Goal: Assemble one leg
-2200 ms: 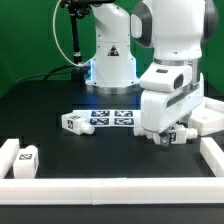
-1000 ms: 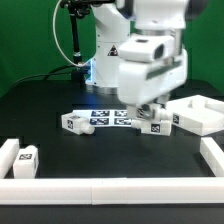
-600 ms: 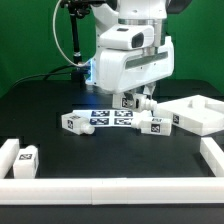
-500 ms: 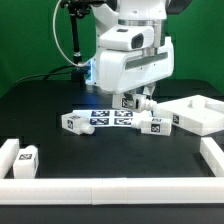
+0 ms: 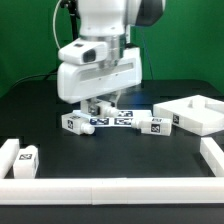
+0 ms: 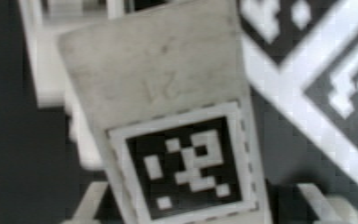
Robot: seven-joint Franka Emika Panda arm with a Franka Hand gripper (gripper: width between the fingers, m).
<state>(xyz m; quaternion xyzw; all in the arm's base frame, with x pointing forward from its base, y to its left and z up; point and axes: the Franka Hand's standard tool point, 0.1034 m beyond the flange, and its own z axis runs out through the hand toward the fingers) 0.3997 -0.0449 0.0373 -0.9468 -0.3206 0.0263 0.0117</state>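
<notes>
Nearest, the U-shaped border rail (image 5: 110,190) is laid along the front, and a spare tagged leg (image 5: 25,158) is parked inside one corner. Farther back, the leg (image 6: 167,115) is clamped in the gripper (image 5: 98,107) and held low above the marker board (image 5: 118,117), presumably for transfer. Nothing is seen within the rimmed square panel (image 5: 195,112).

- the leg (image 6: 167,120): off-white, one black-and-white square tag
- the tabletop (image 5: 40,110): black
- the marker board (image 5: 123,117): white, black-and-white tags
- the panel (image 5: 195,105): white, black-and-white tag
- the border rail (image 5: 110,190): plain white
- the backdrop (image 5: 25,40): green
- the arm (image 5: 100,65): white
</notes>
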